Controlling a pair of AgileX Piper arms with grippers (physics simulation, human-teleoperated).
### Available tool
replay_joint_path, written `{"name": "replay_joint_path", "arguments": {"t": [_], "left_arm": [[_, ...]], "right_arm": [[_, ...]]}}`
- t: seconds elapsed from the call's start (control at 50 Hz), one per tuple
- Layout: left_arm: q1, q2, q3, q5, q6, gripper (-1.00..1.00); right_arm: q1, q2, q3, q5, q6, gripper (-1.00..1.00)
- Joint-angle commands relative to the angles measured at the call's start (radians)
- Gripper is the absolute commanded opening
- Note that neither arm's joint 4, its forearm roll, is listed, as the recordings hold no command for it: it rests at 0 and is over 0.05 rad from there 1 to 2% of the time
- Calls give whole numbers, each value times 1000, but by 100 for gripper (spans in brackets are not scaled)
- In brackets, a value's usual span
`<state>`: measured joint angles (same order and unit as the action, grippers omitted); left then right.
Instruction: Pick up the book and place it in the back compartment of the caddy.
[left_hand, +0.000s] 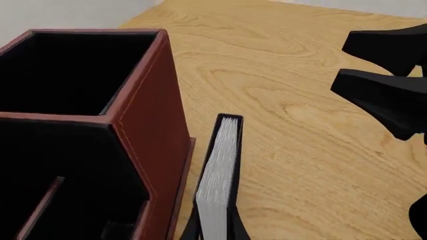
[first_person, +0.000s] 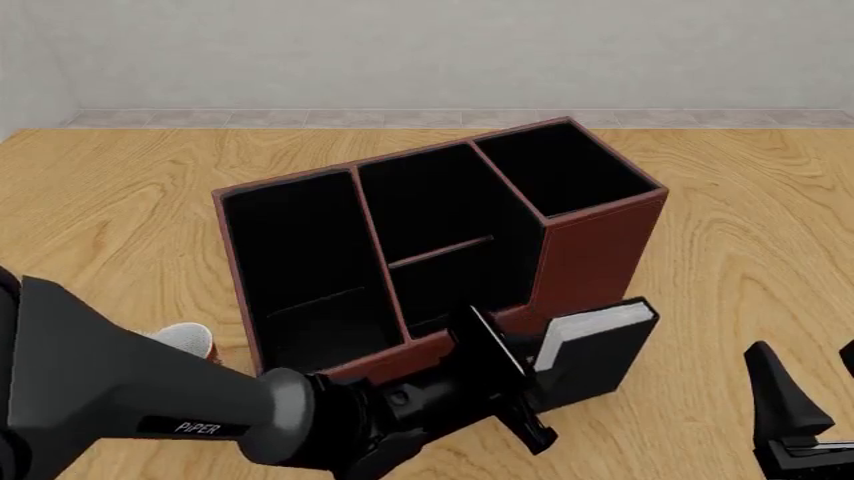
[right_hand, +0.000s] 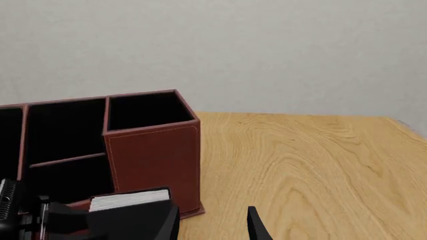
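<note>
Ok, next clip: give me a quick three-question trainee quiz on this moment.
1. True or false: the book already lies inside the caddy.
2. Which gripper is closed on the book? A) left gripper B) right gripper
3. Fill in: a red-and-white ____ peeks out behind the left arm.

Key: 1 false, it stands outside, at the caddy's tall wall. 2 A, its fingers flank the covers in the left wrist view. 3 mug.
</note>
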<state>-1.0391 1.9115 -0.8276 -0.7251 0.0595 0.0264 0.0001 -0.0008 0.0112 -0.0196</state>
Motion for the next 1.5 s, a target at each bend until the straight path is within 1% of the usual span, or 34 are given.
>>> {"name": "replay_joint_path", "arguments": {"t": [0.02,0.12,0.36,0.6,0.78,0.92,1.0,1.26,1.5], "left_arm": [[2,-58,23,-5,21,-100],[5,-75,37,-9,24,-100],[18,-193,96,5,15,-100],[16,-270,126,27,13,-100],[6,-351,143,70,26,-100],[30,-429,169,103,22,-100],[38,-470,169,133,17,-100],[61,-553,154,200,37,-100],[78,-568,149,216,55,-100]], "right_arm": [[2,0,0,-1,0,100],[4,0,0,-1,-1,100],[10,0,0,0,-2,100],[12,0,0,0,-3,100],[13,0,0,-1,1,100],[17,0,1,1,2,100],[21,0,1,2,2,100],[29,0,1,0,-1,100],[35,0,1,0,-1,100]]}}
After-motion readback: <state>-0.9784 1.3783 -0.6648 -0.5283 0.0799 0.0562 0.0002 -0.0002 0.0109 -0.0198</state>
